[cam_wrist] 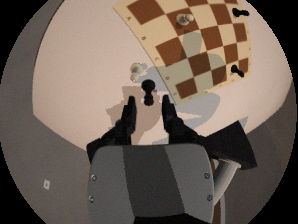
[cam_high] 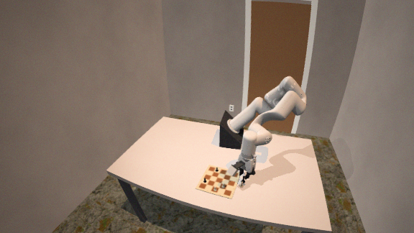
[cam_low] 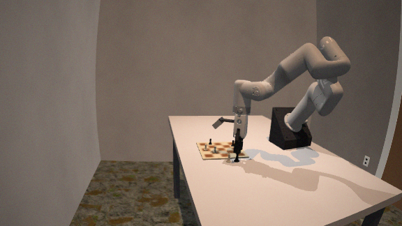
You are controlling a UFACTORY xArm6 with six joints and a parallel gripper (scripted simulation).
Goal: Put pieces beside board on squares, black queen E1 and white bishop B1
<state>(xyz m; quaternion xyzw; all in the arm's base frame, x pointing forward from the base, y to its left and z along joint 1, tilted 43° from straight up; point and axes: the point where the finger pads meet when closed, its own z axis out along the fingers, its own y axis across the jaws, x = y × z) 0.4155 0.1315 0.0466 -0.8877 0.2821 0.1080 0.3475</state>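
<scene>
The black queen [cam_wrist: 148,90] stands on the counter [cam_wrist: 80,83] just off the board [cam_wrist: 200,36], with the end effector [cam_wrist: 147,106] half-open around it, the white bishop [cam_wrist: 136,70] just beside.

The board [cam_high: 201,185] lies on the surface [cam_high: 169,151], near its front edge. The claw [cam_wrist: 148,115] hangs just off the board's side, above the queen [cam_wrist: 148,88], which stands on the surface beside the bishop [cam_wrist: 136,70]. Behind them sits the arm's base block [cam_high: 226,139].
</scene>
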